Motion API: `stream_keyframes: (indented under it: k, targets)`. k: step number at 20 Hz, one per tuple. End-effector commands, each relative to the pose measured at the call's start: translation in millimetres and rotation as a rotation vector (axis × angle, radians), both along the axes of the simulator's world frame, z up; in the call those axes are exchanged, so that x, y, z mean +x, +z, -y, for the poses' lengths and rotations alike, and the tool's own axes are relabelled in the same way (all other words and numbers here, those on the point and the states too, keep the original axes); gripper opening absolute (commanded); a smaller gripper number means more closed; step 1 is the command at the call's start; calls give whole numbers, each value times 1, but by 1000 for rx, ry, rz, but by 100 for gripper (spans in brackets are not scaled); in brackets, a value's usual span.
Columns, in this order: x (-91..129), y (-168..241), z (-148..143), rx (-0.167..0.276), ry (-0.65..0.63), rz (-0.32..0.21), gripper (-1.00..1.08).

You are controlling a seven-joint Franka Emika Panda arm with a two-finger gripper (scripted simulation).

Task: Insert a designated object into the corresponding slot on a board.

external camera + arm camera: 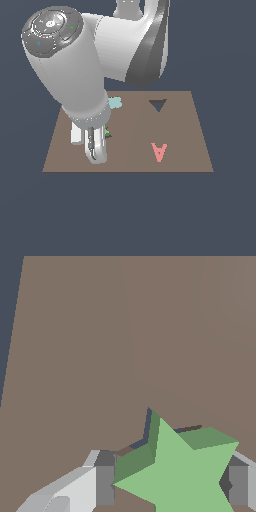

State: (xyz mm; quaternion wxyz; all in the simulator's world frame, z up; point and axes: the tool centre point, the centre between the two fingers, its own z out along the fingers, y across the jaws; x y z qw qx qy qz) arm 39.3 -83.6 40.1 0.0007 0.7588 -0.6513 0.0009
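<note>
Pointing straight down, the hand (pixel 167 486) pinches the green star (pixel 182 476) over the board's (pixel 185 125) star slot (pixel 146 431).

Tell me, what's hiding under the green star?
Under the light-green five-pointed star piece, held between the gripper fingers, dark edges of a star-shaped hole peek out of the flat brown board. The star covers most of the hole.

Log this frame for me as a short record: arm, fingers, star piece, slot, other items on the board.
arm: low over the board, at the exterior view's left
fingers: one on each side of the green star
gripper: shut on the star
star slot: dark edge shows just beside the star; star not seated flat
other pieces: pink letter A, pale teal piece
other hole: triangular hole, empty
</note>
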Motion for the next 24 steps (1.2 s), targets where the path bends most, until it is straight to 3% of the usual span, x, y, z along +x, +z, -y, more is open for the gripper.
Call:
stream_keyframes:
  k: [1,14,15,24]
  targets:
    - [0,0,-2,0,-17,0,-100]
    - [1,-10,-2,0,-22,0,-100]
    - [1,-10,-2,0,-22,0,100]
    - [1,-10,-2,0,-22,0,100]
